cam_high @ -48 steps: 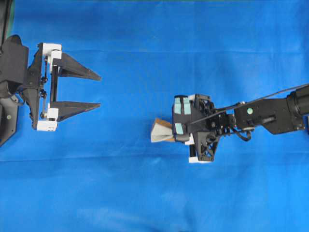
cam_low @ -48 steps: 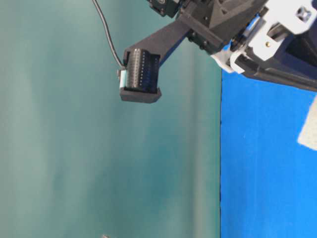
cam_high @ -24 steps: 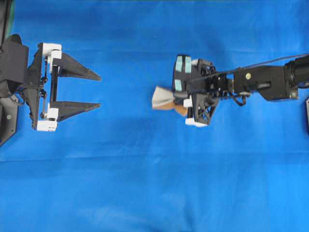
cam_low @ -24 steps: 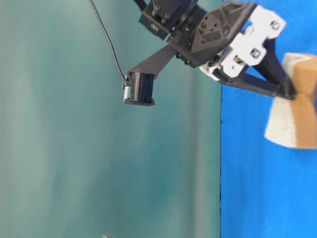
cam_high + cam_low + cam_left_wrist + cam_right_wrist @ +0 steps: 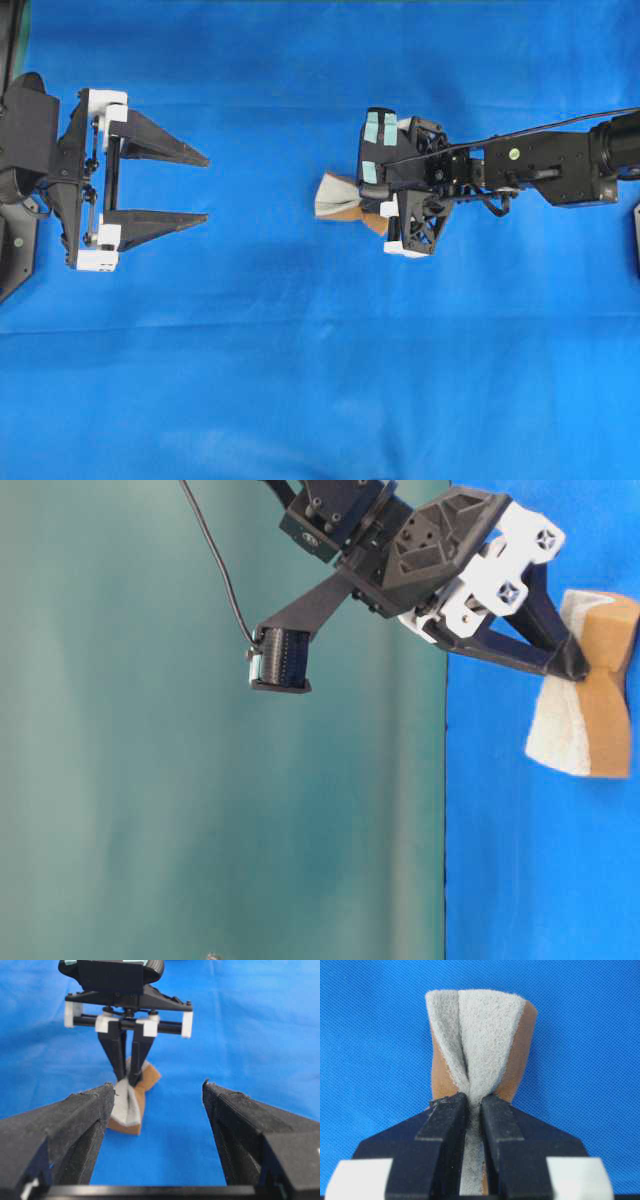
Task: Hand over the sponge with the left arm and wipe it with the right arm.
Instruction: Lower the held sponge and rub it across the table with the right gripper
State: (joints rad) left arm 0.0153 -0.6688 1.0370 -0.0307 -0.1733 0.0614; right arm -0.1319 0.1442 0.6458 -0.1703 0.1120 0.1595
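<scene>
In the overhead view, the left arm (image 5: 40, 165) sits at the left edge of the blue cloth (image 5: 300, 380), pointing right. The left gripper (image 5: 203, 187) stands wide apart, its two pointed black fingers (image 5: 160, 140) parallel with bare cloth between them. White end blocks (image 5: 100, 100) cap the finger carriage. Nothing is held. The left wrist view confirms this: both fingers (image 5: 65, 1130) frame a broad gap, and the sponge (image 5: 131, 1097) lies well beyond their tips, apart from them.

Right of centre, the sponge (image 5: 340, 198) is pinched at its middle, so its grey-white face folds inward and its free end flares toward the left arm. The orange-brown layer shows along the lower and outer edges. In the table-level view, the sponge (image 5: 590, 695) is waisted where the fingertips squeeze it. Whether it touches the cloth cannot be determined.

The right gripper (image 5: 372, 205) is closed narrowly on the sponge. In the right wrist view, the right gripper (image 5: 472, 1105) shows both fingers (image 5: 445, 1125) nearly together, with only compressed grey material between them. Pale teal pads (image 5: 378, 128) mark the housing. The right arm (image 5: 540, 170) extends from the right edge, a black cable (image 5: 560, 125) running above it.
</scene>
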